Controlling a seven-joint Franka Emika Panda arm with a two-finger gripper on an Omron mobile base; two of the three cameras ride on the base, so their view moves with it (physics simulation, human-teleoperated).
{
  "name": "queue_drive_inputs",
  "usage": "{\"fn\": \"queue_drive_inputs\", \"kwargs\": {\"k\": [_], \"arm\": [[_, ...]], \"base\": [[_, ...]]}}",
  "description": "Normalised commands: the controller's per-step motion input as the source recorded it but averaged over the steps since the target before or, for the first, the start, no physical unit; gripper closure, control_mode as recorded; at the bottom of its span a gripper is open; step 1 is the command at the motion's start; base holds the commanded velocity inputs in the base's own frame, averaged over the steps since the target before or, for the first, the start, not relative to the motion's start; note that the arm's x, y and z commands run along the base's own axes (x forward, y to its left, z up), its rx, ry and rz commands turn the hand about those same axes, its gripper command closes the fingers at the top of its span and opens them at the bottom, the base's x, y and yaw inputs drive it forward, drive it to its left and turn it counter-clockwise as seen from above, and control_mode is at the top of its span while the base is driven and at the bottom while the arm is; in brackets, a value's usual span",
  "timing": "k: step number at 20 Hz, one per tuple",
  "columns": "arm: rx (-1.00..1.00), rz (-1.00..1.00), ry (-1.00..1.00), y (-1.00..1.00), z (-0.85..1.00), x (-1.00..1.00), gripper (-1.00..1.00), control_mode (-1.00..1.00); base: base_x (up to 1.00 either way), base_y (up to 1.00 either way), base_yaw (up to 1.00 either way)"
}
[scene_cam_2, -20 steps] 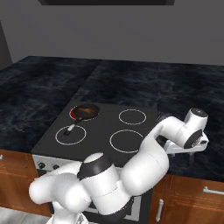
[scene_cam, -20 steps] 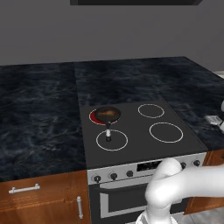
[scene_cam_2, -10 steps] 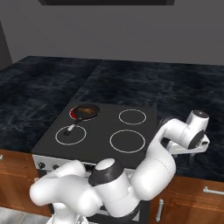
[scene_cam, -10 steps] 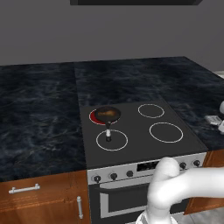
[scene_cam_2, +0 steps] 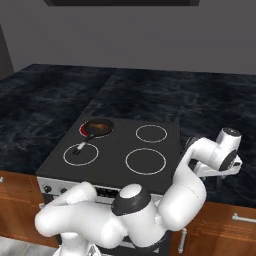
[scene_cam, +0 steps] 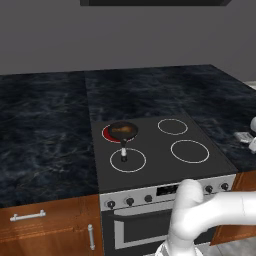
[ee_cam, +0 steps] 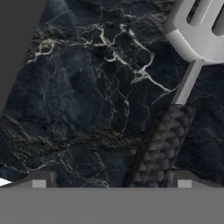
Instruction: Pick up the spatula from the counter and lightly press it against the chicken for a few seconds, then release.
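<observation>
Elbow has swung a little rightward; the gripper (ee_cam: 111,181) barely shifted above the counter (ee_cam: 78,87). Fingers spread wide, grasping nothing; the spatula (ee_cam: 168,131) lies between them, head at 1 o'clock, handle nearer the 5 o'clock tip. Still the pickup step, I judge: next, centre, descend, close. Chicken (scene_cam_2: 98,127) waits on the stove's (scene_cam_2: 115,150) 10 o'clock burner

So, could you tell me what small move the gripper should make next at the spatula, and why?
Probably lower a touch and close. The gripper is open, and the spatula lies on the counter with its dark textured handle between the fingertips, nearer the one on the right of the hand view.
</observation>
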Motion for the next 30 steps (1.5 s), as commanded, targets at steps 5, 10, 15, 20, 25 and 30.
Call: {"fn": "queue_drive_inputs", "kwargs": {"k": [5, 10, 15, 20, 25, 30], "arm": [[0.01, 0.0, 0.0, -0.22, -0.12, 0.2, -1.0, -1.0], [0.02, 0.0, 0.0, -0.21, -0.16, 0.25, -1.0, -1.0], [0.01, 0.0, 0.03, -0.2, -0.23, 0.26, -1.0, -1.0], [0.0, 0.0, 0.06, -0.2, -0.26, 0.25, -1.0, -1.0], [0.0, 0.0, 0.06, -0.18, -0.25, 0.19, 1.0, -1.0], [0.04, 0.02, 0.03, -0.09, -0.08, 0.04, 1.0, -1.0]], "base": [[0.0, 0.0, 0.0], [0.0, 0.0, 0.0], [0.0, 0.0, 0.0], [0.0, 0.0, 0.0], [0.0, 0.0, 0.0], [0.0, 0.0, 0.0]]}}
